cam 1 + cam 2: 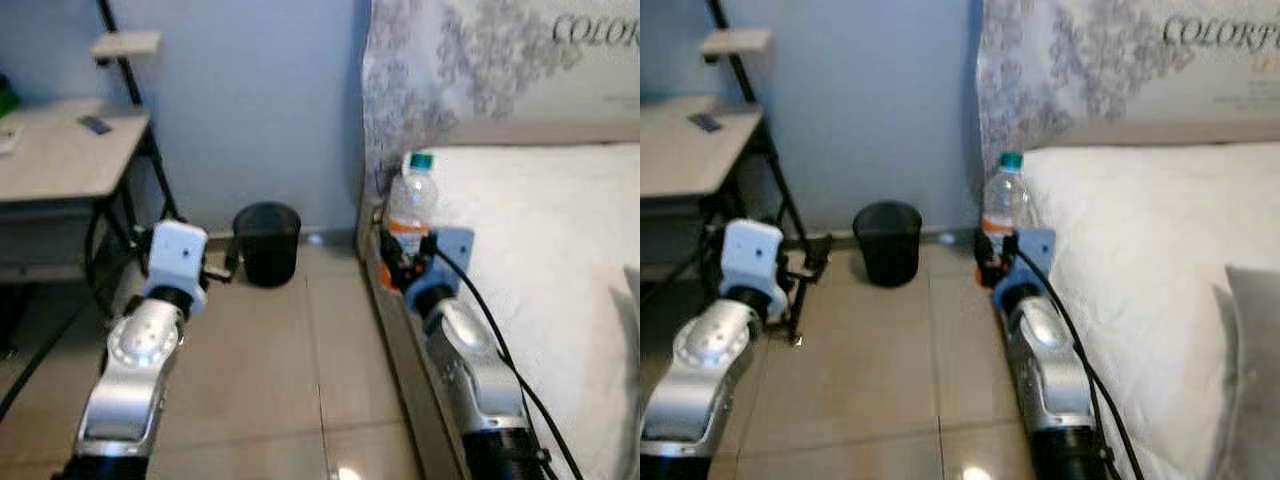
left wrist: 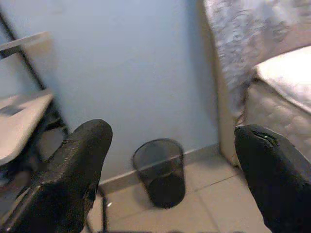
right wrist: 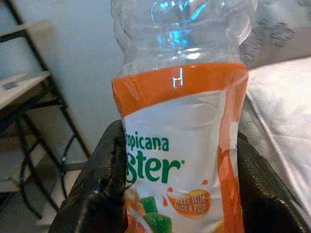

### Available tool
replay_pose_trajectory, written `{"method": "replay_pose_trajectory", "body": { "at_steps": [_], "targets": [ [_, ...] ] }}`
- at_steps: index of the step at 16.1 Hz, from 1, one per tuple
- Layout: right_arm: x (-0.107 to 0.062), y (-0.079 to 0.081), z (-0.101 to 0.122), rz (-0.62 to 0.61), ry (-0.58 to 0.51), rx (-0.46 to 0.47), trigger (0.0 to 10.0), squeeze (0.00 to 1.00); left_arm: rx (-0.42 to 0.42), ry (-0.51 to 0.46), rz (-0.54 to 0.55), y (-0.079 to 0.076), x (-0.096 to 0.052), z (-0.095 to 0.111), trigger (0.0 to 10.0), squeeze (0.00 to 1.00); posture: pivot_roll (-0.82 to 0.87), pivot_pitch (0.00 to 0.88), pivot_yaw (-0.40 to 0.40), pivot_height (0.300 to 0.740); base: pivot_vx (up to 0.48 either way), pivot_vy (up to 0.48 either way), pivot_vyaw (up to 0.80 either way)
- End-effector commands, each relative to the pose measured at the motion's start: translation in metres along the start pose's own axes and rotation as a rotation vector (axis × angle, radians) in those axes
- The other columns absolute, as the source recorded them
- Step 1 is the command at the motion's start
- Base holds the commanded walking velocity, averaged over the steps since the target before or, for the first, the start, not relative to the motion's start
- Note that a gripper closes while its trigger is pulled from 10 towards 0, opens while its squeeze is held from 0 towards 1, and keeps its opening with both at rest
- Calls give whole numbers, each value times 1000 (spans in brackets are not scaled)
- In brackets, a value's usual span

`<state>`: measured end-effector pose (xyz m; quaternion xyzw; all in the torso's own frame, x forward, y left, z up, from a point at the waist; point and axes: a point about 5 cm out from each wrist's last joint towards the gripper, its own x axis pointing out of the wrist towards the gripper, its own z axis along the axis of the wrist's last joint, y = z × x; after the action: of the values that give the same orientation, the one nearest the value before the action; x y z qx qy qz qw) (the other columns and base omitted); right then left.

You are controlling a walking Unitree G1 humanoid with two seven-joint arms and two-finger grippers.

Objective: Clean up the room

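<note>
Bottle (image 1: 409,205) upright in right hand (image 1: 402,262)

Bin (image 1: 267,243) between desk (image 1: 60,155) and bed (image 1: 540,260)

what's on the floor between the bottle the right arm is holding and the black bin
Nothing: in the left eye view, just bare tile floor lies between the bottle, held in the right gripper, and the bin.
</note>
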<state>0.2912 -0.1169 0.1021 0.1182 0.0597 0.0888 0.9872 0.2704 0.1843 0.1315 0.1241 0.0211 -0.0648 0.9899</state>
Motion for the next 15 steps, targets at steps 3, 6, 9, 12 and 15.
{"method": "replay_pose_trajectory", "body": {
  "at_steps": [3,6,9,12,15],
  "targets": [
    [-4,-13,-1,-41,-5,-39,10000,0,-17,8,-34,-4,-1,-3,10000,27,94,0,17,740,377,0,0],
    [-4,-13,-2,-34,3,-46,10000,0,-8,18,-51,-6,0,-4,10000,27,98,0,11,740,371,0,0],
    [-4,-13,-6,-17,23,-59,10000,0,-7,18,-55,-8,-2,-6,10000,31,101,0,2,740,369,0,0],
    [-4,-9,-10,14,46,-70,10000,0,-9,17,-53,-8,-3,-6,10000,31,101,0,0,740,369,0,267],
    [-5,-9,-12,8,52,-56,10000,0,-7,17,-60,-9,-3,-7,10000,35,100,0,3,740,368,0,800]
  ]
}}
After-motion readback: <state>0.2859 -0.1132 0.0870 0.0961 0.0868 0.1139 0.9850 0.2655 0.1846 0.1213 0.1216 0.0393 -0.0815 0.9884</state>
